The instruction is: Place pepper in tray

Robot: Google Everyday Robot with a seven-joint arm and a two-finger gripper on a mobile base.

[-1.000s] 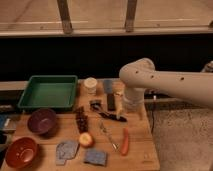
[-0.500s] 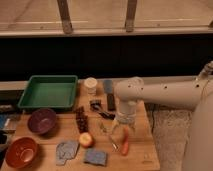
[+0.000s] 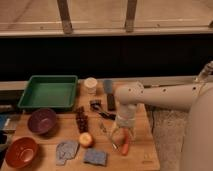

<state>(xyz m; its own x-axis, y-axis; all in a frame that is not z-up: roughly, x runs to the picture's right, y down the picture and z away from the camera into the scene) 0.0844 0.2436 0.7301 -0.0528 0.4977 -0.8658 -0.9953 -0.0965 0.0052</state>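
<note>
The red-orange pepper (image 3: 125, 147) lies on the wooden table near its front right. My gripper (image 3: 121, 135) points down just above the pepper's upper end and hides part of it. The white arm reaches in from the right. The green tray (image 3: 30, 95) stands at the table's back left, well away from the gripper, with nothing showing inside it.
A purple bowl (image 3: 41, 120) and a red-brown bowl (image 3: 20, 151) sit at the left. A dark grape bunch (image 3: 81, 120), an apple (image 3: 86, 140), two grey-blue sponges (image 3: 66, 150) (image 3: 95, 156), a white cup (image 3: 90, 85) and a dark block (image 3: 108, 95) fill the middle.
The arm has swung forward and down, bringing my gripper from the right side of the table to just over the pepper. The pepper and the other things have not moved.
</note>
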